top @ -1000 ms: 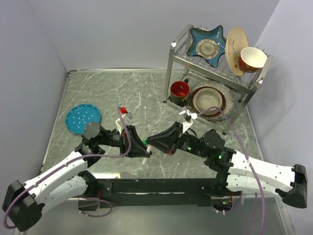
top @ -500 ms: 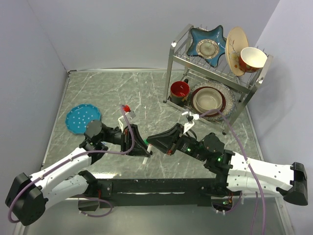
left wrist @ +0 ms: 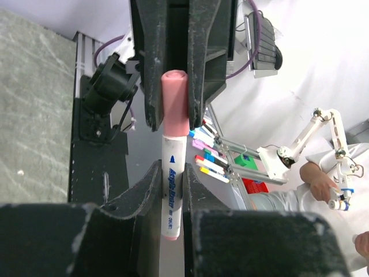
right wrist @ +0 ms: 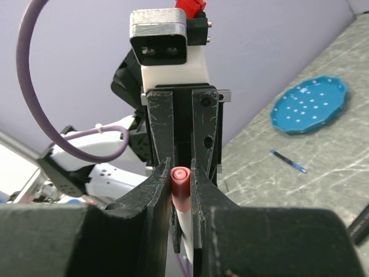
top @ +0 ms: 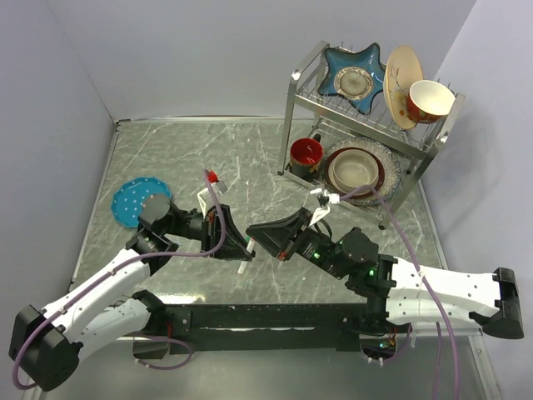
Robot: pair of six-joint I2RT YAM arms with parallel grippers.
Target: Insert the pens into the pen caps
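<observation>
Above the near middle of the table [right wrist: 340, 150], the left gripper [left wrist: 171, 173] is clenched on the thin white pen [left wrist: 171, 199]. The right gripper [right wrist: 180, 168] pinches the reddish-pink cap [left wrist: 173, 101], which sits over the pen's tip. Farther left, a blue pen [right wrist: 288, 161] lies near a blue plate [right wrist: 311, 107].

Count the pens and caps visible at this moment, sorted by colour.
White pen: 1, held in the left claw
Pink cap: 1, held in the right claw, on the white pen's end
Blue pen: 1, lying on the table
Total: 3, not counting the markers in the background of the left wrist view
A dark thing cut off at the edge of the right wrist view is not counted.
</observation>
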